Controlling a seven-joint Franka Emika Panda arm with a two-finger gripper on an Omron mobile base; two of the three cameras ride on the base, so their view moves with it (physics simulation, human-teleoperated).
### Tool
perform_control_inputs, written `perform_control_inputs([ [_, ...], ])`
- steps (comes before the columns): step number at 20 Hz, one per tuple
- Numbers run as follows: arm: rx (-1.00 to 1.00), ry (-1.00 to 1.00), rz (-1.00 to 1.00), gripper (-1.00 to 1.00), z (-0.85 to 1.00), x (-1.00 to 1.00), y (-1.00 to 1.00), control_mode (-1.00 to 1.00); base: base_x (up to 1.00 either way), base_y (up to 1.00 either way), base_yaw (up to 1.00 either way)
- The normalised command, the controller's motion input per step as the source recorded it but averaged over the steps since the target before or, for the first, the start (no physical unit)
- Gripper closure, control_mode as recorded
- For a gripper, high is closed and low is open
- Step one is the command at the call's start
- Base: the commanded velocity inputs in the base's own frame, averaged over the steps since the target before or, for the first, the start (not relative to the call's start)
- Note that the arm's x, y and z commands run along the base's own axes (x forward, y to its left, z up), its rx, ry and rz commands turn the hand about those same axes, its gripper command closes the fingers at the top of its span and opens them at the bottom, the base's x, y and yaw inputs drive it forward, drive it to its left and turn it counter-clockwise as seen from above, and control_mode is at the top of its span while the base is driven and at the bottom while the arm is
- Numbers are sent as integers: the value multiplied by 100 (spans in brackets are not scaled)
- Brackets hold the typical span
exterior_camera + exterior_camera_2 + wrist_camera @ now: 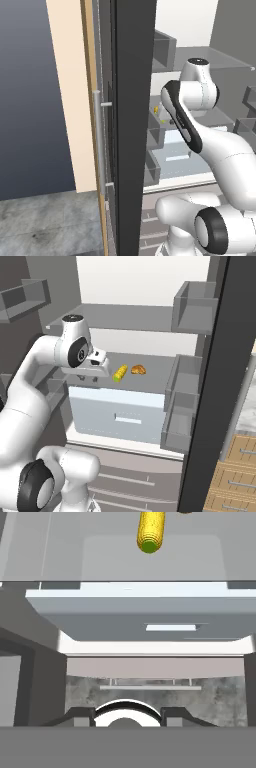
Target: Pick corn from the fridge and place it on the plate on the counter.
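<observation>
Corn (120,374) sat ungrasped on fridge (150,363) shelf; we hung just short, jaws open, empty. Pick, plating left.

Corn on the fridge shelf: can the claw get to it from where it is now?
Probably yes. The fridge door stands open, the corn lies bare on the shelf beside a brown item, and nothing stands between it and the claw.

Brown croissant (138,370) on shelf; pale drawer (117,417) below (shut); wooden cabinet panel (75,95).
</observation>
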Motion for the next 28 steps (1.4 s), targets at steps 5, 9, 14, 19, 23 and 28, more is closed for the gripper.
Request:
perform_control_inputs([
  [5, 0, -2, 0, -100, -7, 4, -12, -100, 0, 0, 0],
  [9, 0, -1, 0, -100, -7, 19, -30, -100, 0, 0, 0],
  [14, -3, -15, 0, -100, -3, 21, -9, -100, 0, 0, 0],
  [19, -5, -36, 0, -100, 0, 11, 0, -100, 0, 0, 0],
  [23, -1, -28, 0, -100, -4, 20, 0, -100, 0, 0, 0],
  [28, 2, -1, -3, -100, -1, 45, 0, -100, 0, 0, 0],
])
